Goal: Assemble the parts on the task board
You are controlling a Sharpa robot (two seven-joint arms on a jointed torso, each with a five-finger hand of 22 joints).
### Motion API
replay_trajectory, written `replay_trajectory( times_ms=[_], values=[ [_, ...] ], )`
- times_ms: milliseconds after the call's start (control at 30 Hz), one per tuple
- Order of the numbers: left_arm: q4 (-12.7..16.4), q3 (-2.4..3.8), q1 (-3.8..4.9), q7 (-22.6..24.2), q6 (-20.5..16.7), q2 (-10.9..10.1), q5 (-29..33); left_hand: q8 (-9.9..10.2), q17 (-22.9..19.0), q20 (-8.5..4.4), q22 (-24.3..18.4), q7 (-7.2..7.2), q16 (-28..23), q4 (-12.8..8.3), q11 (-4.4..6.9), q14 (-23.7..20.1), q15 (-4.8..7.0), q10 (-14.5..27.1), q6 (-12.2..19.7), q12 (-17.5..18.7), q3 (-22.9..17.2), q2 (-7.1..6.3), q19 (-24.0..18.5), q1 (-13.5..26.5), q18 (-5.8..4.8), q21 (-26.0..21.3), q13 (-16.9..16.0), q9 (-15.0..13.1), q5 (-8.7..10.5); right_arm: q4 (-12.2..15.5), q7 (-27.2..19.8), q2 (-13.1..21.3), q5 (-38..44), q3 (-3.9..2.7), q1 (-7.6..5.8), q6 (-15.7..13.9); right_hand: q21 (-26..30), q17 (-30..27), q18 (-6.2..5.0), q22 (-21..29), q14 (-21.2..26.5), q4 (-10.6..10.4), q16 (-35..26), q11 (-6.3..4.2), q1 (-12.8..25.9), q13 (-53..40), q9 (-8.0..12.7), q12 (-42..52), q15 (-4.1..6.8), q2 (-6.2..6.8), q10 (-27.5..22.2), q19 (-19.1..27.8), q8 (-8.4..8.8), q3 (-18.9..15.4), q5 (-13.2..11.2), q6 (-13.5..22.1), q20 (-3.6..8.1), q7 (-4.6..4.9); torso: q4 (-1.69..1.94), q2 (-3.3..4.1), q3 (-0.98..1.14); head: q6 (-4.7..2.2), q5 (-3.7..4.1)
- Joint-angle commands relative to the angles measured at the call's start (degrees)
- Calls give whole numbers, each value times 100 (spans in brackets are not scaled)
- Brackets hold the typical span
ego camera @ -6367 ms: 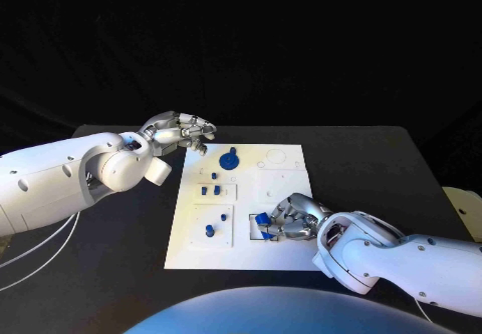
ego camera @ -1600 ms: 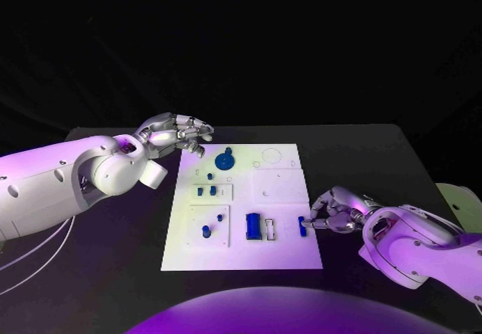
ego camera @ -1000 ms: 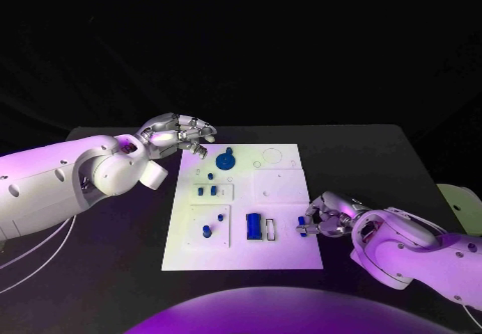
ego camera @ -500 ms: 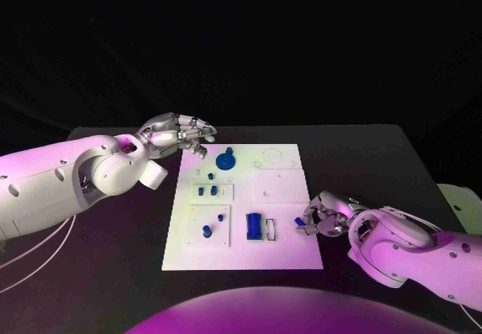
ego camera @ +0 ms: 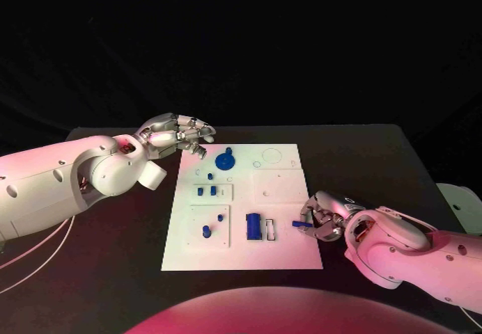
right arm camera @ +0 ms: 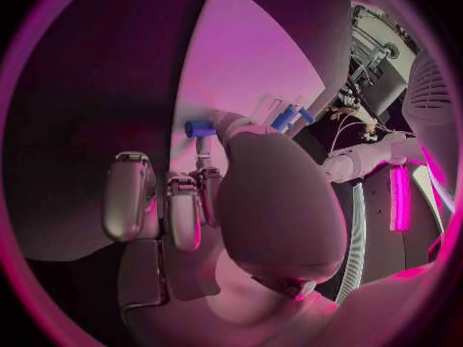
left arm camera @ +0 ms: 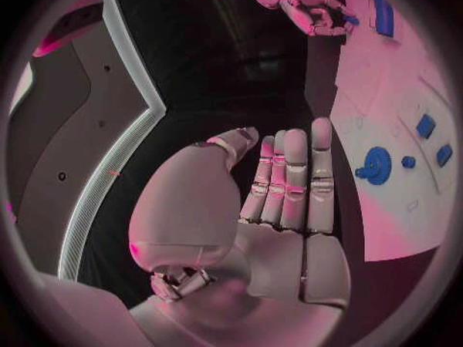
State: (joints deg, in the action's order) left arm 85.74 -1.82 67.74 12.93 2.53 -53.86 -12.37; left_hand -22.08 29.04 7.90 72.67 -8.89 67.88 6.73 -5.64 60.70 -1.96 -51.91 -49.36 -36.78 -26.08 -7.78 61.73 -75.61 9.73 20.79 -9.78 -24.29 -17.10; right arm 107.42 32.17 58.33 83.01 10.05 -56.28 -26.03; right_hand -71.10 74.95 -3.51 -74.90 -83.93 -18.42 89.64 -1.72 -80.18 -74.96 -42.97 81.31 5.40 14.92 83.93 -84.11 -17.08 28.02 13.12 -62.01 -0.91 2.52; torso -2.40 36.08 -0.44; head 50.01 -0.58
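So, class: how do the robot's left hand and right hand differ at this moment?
The right hand pinches a small blue part at the board's right edge; the left hand holds nothing. The right hand sits low by the board's near half; the left hand is at its far left corner. Both are silver.

Right hand (right arm camera: 207, 208) over the white board (right arm camera: 255, 69), fingers (right arm camera: 128, 200) curled, pinching a small blue part (right arm camera: 200, 129) at its fingertips just above the board's edge. Two more blue parts (right arm camera: 288, 117) standing on the board beyond the thumb, toward two o'clock of the pinched one. Dark table (right arm camera: 87, 108) alongside.
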Motion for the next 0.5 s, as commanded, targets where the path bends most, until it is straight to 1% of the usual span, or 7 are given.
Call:
replay_trajectory(
  times_ms=[33,133,233,300,367,433,500],
  values=[
    [18,4,3,73,113,-1,-1,-33,-2,0,-9,1,-34,32,-1,-40,7,35,54,-30,9,-31,23,43,51,-25,8,-6,-37,33,214,4,11,40,49,98,-18,1505,10,-1056,-607,859,36,15,260,-841,-109,23,-38,6,142,-151,-78,889,99,69,-29,7,2,0,0,-1,-6],
    [17,4,3,63,123,-9,20,-33,-2,0,-9,1,-34,32,-1,-40,7,35,54,-30,9,-31,23,43,51,-25,8,-6,-37,180,203,25,-49,37,50,-18,-23,1505,10,-1057,-607,1043,36,6,509,-841,-214,22,-32,-11,148,-154,-146,1064,250,130,-23,5,0,-2,2,-1,-17],
    [12,4,3,55,125,-13,39,-33,-2,0,-9,1,-34,32,-1,-40,7,35,54,-30,9,-31,23,43,51,-25,8,-6,-37,318,184,38,-102,28,48,-107,-26,1505,11,-1057,-607,1131,36,9,605,-840,-261,19,-32,-15,149,-155,-175,1127,329,160,-22,6,-13,-5,2,-1,-14],
    [7,4,3,51,124,-12,48,-35,-1,1,-10,1,-34,38,-2,-43,5,35,55,-31,12,-33,22,49,51,-30,8,-7,-42,419,166,45,-166,17,37,-188,-24,1505,10,-1056,-607,1161,36,10,645,-840,-275,20,-33,-20,150,-155,-183,1147,349,174,-22,7,-10,-7,-2,-1,4],
    [5,4,3,48,127,-8,54,-35,-1,1,-10,1,-34,38,-2,-43,5,35,55,-31,12,-33,22,49,51,-30,8,-7,-42,504,139,42,-245,7,12,-285,-22,1505,10,-1056,-607,1182,36,10,682,-844,-286,25,-33,-21,153,-154,-191,1158,356,180,-22,5,-1,-7,-5,-1,17],
    [4,4,3,46,130,-4,57,-35,-1,1,-10,1,-34,38,-2,-43,5,35,55,-31,12,-33,22,49,51,-30,8,-7,-42,554,115,30,-330,1,-9,-355,-21,1505,10,-1056,-607,1200,36,6,754,-843,-299,24,-32,-21,153,-154,-199,1165,321,188,-22,-2,3,-3,-4,-1,19],
    [5,4,3,43,132,0,60,-35,-1,1,-10,1,-34,38,-2,-43,5,35,55,-31,12,-33,22,49,51,-30,8,-7,-42,580,99,-1,-451,-3,-23,-396,-15,1505,8,-1053,-607,1214,36,-2,877,-842,-298,23,-27,-27,153,-153,-192,1185,215,206,-21,-13,5,1,-3,-1,20]
  ],
)
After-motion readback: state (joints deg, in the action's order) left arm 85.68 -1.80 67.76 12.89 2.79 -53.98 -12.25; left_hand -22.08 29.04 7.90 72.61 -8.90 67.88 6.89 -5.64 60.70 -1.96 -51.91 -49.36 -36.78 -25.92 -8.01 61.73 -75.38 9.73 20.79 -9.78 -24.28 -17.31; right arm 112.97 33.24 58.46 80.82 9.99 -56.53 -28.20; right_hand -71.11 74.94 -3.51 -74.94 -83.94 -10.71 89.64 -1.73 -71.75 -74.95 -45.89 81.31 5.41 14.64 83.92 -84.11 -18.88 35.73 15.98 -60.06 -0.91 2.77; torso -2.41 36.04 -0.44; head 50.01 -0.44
